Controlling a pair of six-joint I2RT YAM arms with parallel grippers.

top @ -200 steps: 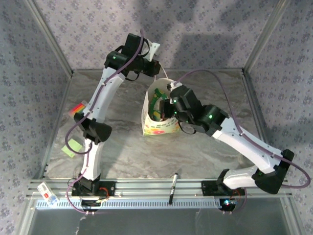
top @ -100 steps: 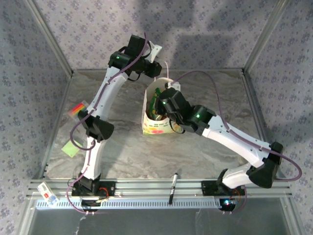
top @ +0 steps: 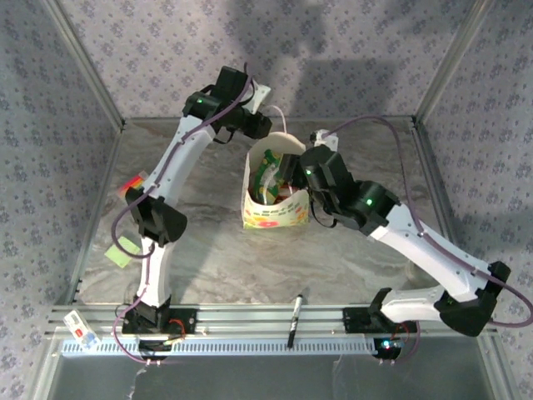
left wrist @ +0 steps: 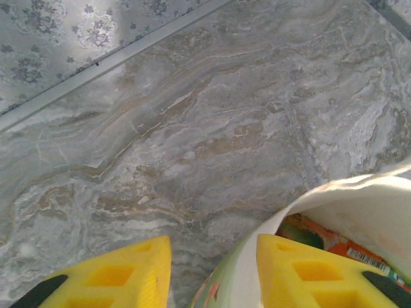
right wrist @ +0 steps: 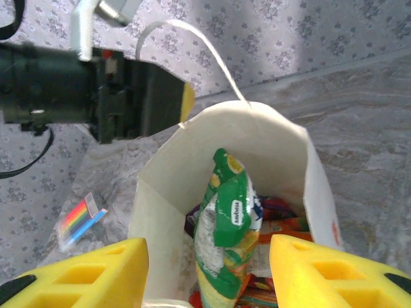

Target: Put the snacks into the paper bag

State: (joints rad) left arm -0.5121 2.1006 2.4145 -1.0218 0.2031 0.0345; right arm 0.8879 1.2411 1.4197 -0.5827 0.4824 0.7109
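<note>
The paper bag [top: 271, 215] stands upright mid-table, its mouth open. My right gripper [right wrist: 209, 276] hangs over the mouth, open, with a green-and-yellow snack packet [right wrist: 232, 224] standing loose in the bag between the fingers and touching neither. Orange and purple snacks [right wrist: 286, 228] lie under it on the bag's floor. My left gripper [left wrist: 214, 276] is open at the far rim and straddles the bag's wall [left wrist: 359, 205], with its right finger [left wrist: 302, 269] inside, above the snacks [left wrist: 337, 247]. From above, the left gripper [top: 260, 127] and right gripper [top: 290, 171] flank the bag [right wrist: 160, 212].
A rainbow-striped item [top: 133, 183] [right wrist: 80, 218] lies at the table's left edge, a pale green flat piece [top: 125, 248] nearer along that edge. A black pen [top: 295, 319] rests on the front rail. The bag's white loop handle [right wrist: 192, 35] stands up at the far rim.
Both grippers have opened. The right one dipped into the bag, let go of the green-and-yellow packet and pulled back a little. The left one loosened on the far rim.
</note>
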